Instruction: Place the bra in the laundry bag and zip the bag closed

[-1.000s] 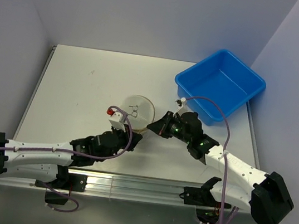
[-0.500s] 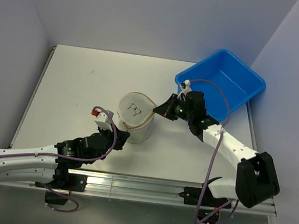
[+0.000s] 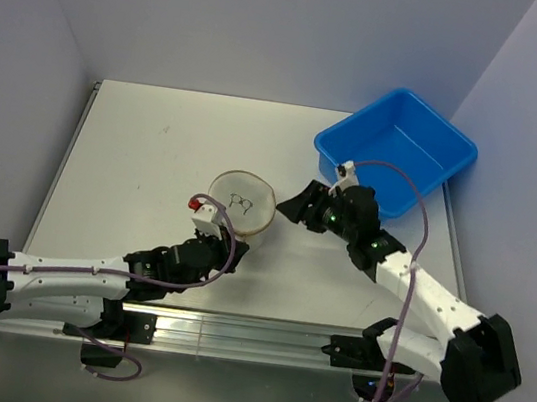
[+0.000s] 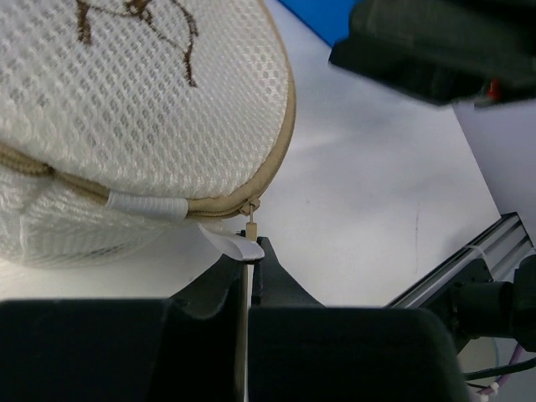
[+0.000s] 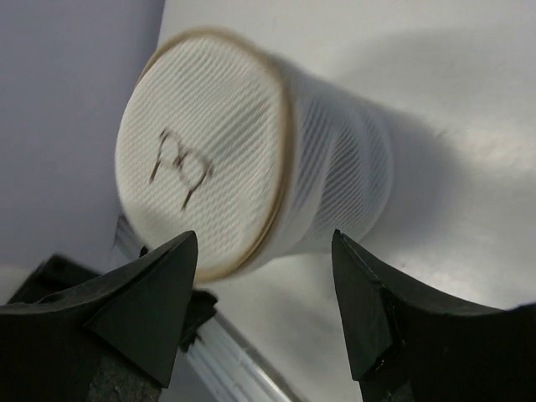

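The laundry bag is sitting near the middle of the table, between the two grippers and well apart from the blue bin. It is standing upright, so its round face is pointing up. It is showing as a short cylinder of whitish, translucent mesh with a tan zipper band running around the rim of the circular face and a small dark line drawing printed on that face. The bra is not showing anywhere; it is probably lying inside, though the mesh is hiding whatever it holds. The bag is looking very light and soft, with walls that are likely to buckle or slide under any push, so the sensible holds are the stiffer tan rim or the zipper pull, not the loose mesh. The left gripper is working from just below the rim, its jaws pressing together on the white pull tab hanging from the slider. The right gripper is hovering just beside the bag's far side with its jaws standing wide apart, gripping nothing and, from the wrist view, not touching the mesh. Because the bag weighs so little, any tug on the pull is likely to drag the whole thing along unless the other side is being braced. Whether the zip is reaching its end stop is hard to tell here.
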{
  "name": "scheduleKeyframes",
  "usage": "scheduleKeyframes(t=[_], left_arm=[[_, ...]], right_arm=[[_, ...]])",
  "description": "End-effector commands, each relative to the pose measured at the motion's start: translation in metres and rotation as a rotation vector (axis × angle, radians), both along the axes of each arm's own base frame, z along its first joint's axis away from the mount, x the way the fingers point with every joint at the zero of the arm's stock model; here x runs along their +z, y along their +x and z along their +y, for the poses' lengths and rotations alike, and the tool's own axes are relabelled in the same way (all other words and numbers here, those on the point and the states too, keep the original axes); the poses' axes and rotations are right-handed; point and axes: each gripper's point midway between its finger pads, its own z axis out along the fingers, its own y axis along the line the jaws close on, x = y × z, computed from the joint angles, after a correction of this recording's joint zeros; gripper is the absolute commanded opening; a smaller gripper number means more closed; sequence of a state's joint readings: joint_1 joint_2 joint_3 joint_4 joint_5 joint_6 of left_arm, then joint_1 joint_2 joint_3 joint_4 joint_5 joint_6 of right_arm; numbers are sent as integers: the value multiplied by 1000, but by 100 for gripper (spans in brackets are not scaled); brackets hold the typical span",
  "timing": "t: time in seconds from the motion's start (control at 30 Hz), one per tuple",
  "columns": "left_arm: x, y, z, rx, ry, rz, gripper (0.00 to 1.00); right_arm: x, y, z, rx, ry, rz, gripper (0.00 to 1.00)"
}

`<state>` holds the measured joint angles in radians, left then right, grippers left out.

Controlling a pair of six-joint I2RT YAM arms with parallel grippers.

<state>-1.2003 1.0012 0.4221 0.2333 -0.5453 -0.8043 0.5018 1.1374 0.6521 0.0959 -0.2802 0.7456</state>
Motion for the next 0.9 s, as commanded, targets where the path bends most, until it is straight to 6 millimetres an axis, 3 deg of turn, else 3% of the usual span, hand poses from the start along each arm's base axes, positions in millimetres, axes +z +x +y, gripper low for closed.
scheduleKeyframes(t=[0.0,0.1,0.2,0.37,0.4,0.53,0.57,0.7,0.87], left_arm=[[45,0,-27,-64,-119,-65,0],[44,0,-30,-69,-124,-58,0],[46,-2,-30,-78,-138,-53,0],[44,-4,-28,-75,-141,-38,0],[44,-4,-29,-79,-139,-40,0],[43,-3,-30,-79,-132,-41,0],[45,-3,-31,-86,-128,-48,0],[41,-2,-29,-76,-108,-50,0],[31,4,-8,-21,-12,-63,0]], right_arm=[[21,-23,13,-6,100,-44,73],[28,-39,27,43,164,-43,73],[30,-37,38,56,180,-39,72],[17,-32,51,71,185,11,63],[17,-32,53,76,202,14,54],[15,-33,55,82,195,29,44],[12,-32,52,61,188,26,24],[12,-23,44,18,128,4,0],[14,1,31,-16,56,-50,0]])
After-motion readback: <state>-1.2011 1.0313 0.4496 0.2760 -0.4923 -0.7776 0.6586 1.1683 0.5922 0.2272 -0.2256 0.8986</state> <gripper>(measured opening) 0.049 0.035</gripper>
